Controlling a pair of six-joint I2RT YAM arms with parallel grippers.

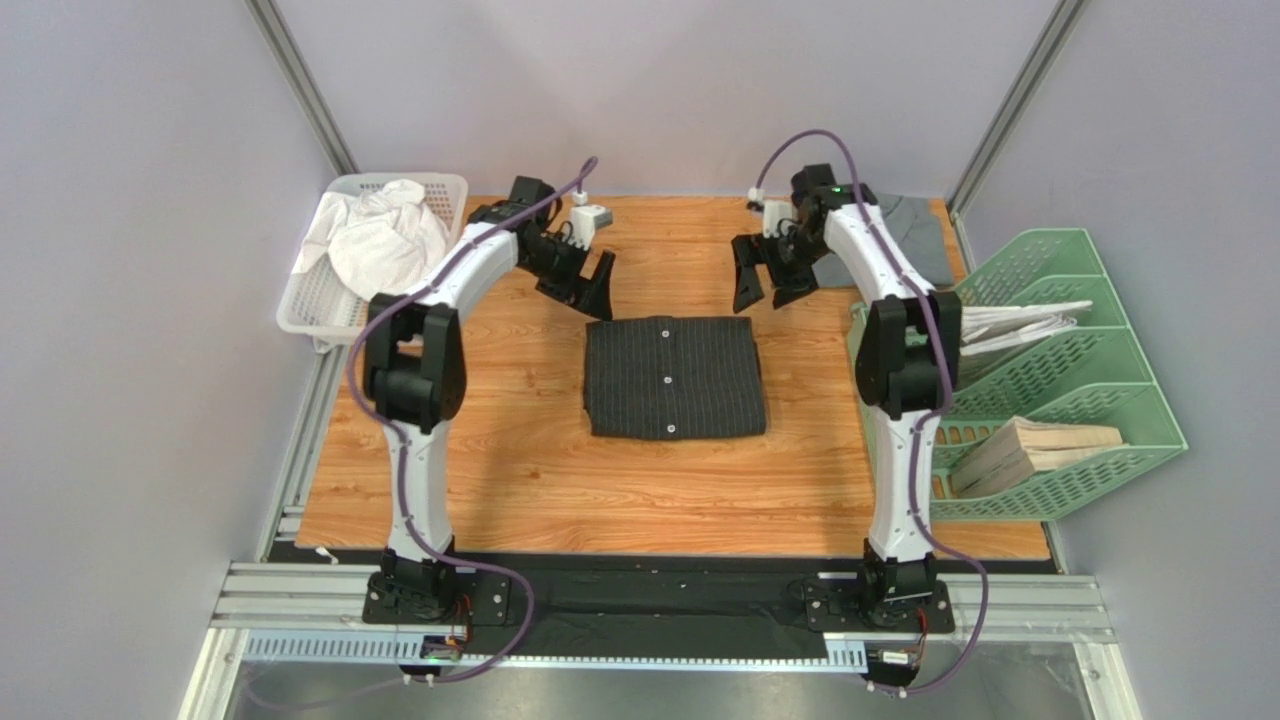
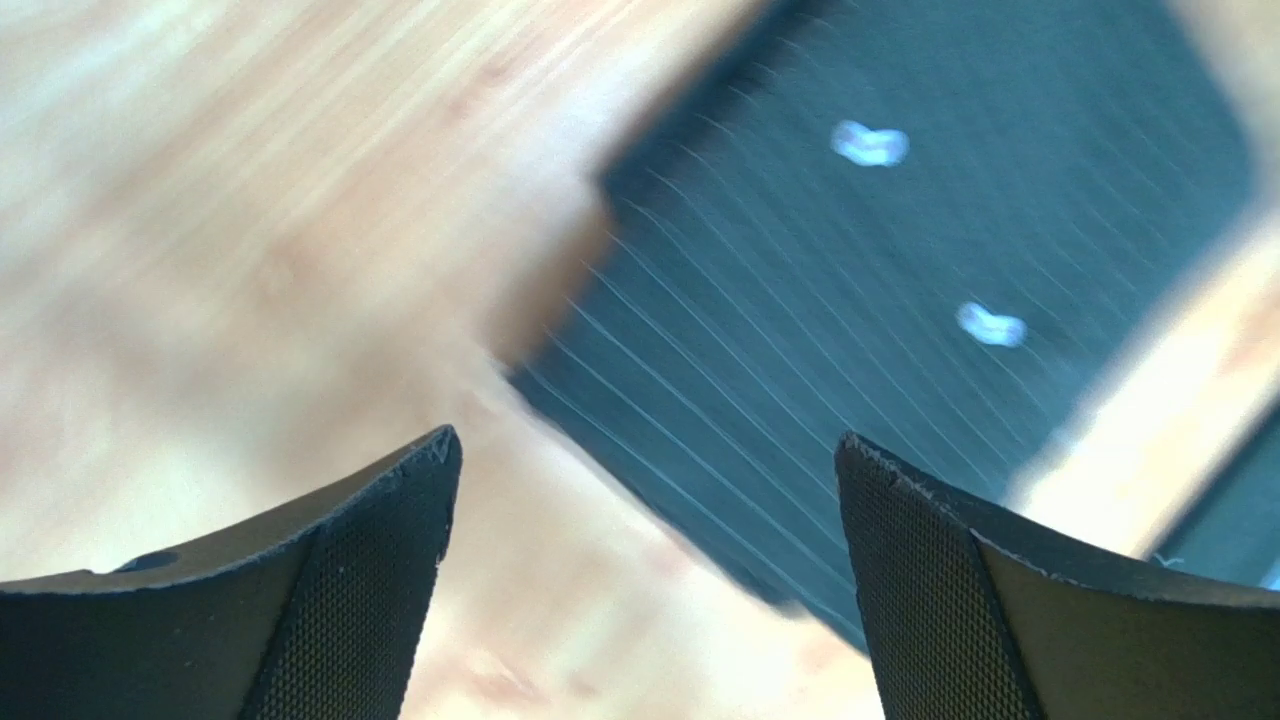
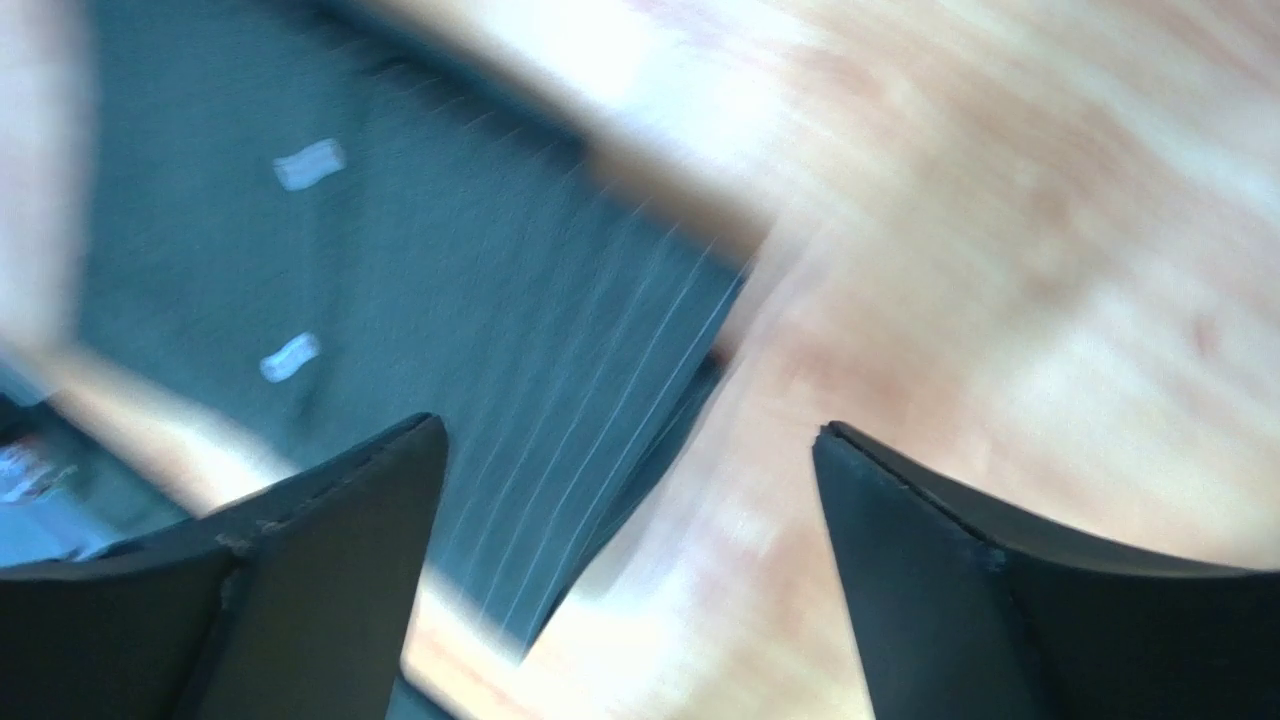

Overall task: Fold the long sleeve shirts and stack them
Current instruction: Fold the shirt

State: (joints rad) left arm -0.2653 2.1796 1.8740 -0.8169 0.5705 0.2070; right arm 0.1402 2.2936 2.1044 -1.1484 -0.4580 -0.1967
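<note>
Black pinstripe shirt (image 1: 673,377) lies mid-counter (image 1: 496,450), folded to a neat rectangle with the button row up. It sits flat, nothing on it. Left hand (image 1: 579,281) and right hand (image 1: 771,273) hang above the counter just past the shirt's far corners. Both have fingers apart, hold nothing and touch no cloth. Both wrist views are blurred but show wide gaps between the fingers and a shirt corner below.

Grey shirt (image 1: 911,219) is at the far right corner, mostly hidden behind the right arm, so I can't tell its fold state.

Step, as I judge it: the black fold is still in progress and grey comes later. The next move likely falls to both hands: reach down to the black shirt's far edge and grip it. After folding, one shirt goes squarely on the other.
</note>
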